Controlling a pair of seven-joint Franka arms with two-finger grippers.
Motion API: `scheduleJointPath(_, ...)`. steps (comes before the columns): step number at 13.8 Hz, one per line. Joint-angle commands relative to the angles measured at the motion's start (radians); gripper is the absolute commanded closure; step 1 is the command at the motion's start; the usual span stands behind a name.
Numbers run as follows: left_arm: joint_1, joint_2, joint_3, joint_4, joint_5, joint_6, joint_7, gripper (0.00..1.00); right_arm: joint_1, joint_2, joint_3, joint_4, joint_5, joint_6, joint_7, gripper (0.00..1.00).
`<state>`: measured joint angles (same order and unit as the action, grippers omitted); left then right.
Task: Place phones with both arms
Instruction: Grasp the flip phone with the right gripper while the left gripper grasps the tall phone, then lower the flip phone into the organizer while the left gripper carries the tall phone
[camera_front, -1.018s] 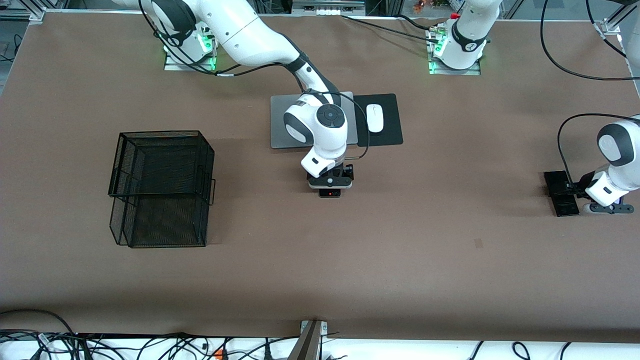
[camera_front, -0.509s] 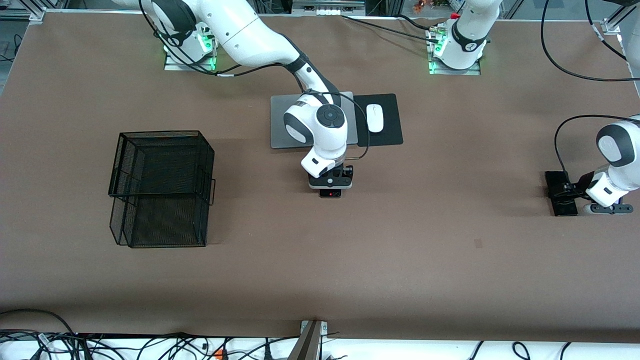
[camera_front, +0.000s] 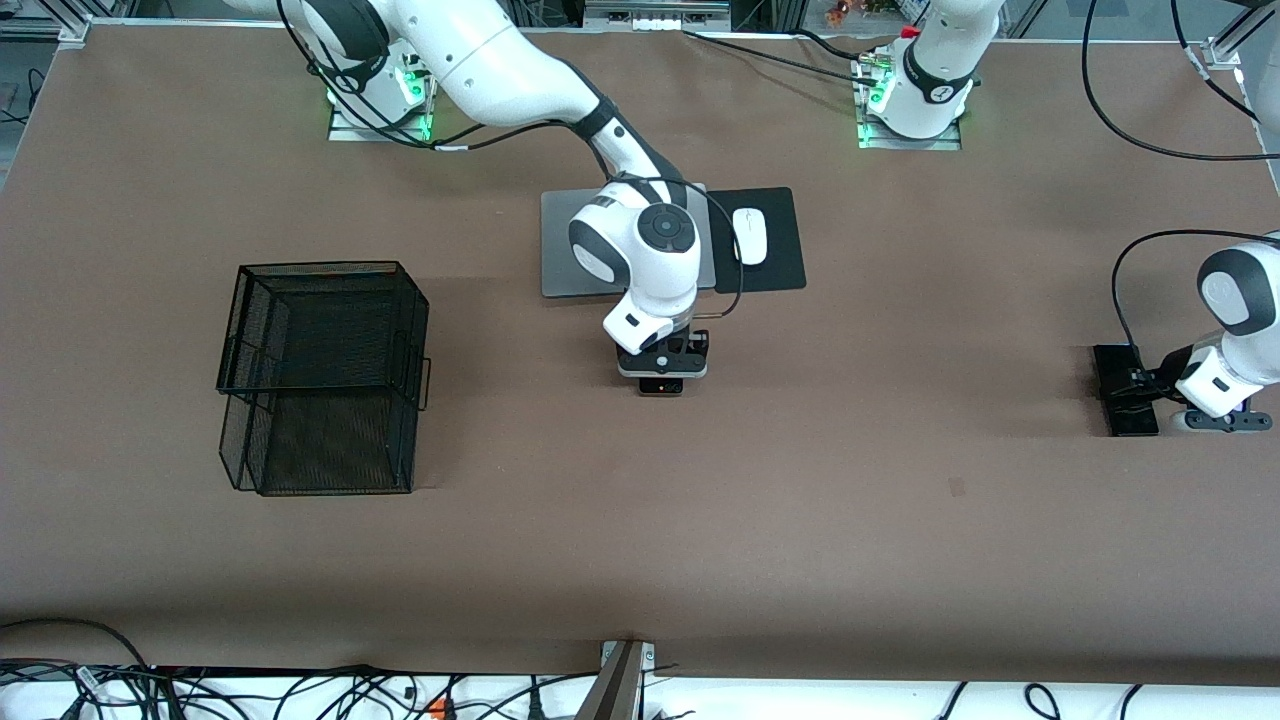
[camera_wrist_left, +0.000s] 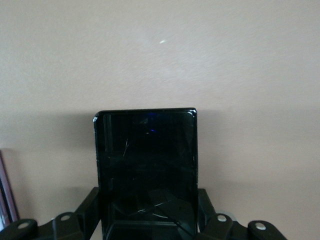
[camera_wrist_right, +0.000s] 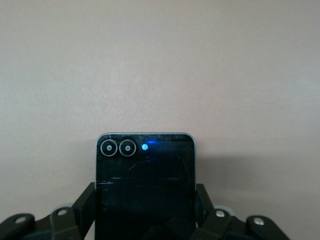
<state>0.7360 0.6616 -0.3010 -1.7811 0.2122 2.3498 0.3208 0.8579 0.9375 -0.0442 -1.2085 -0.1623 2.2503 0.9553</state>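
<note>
Wrist views give what the high camera cannot. In the left wrist view the left hand (camera_wrist_left: 150, 227) is closed on a long black phone (camera_wrist_left: 146, 170), its two black fingers (camera_wrist_left: 87, 210) pressed against the long edges; the glass face is glossy, finely scratched, with rounded corners, and it stands out over plain matte brown table (camera_wrist_left: 225, 65). In the right wrist view the right hand (camera_wrist_right: 145, 225) grips a flip phone (camera_wrist_right: 145, 185) the same way, a dark shiny panel in a pale rim, with two ringed camera circles and a small blue glint at its outer end.

From the front camera, order runs near to far. Nearest is the black wire-mesh basket (camera_front: 320, 375), a two-tier box of fine mesh toward the right arm's end of the table. Close to the same depth, at the left arm's end, the long black phone (camera_front: 1122, 390) sits low at the table, clamped in the left hand (camera_front: 1140, 388). Near the table's middle the right hand (camera_front: 661, 375) points straight down, and only a dark sliver of the flip phone (camera_front: 661, 386) shows under it. Farther off lie a flat grey laptop (camera_front: 560, 245), partly covered by the right arm, and beside it a smooth white mouse (camera_front: 750, 235) on a black mat (camera_front: 780, 255).
</note>
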Motion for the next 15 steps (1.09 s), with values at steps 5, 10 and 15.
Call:
scheduleJointPath(5,-0.090,-0.148,-0.085,0.162,-0.017,-0.506,-0.190,0.55,-0.014,-0.172,0.004,0.178,0.004,-0.431,-0.062,1.00)
scheduleJointPath(10,-0.254,-0.146,-0.168,0.298,-0.025,-0.744,-0.331,0.53,-0.120,-0.322,-0.026,0.118,0.075,-0.612,-0.277,1.00)
scheduleJointPath(15,-0.536,-0.113,-0.173,0.302,-0.028,-0.674,-0.590,0.53,-0.200,-0.586,-0.181,-0.272,0.187,-0.522,-0.562,1.00)
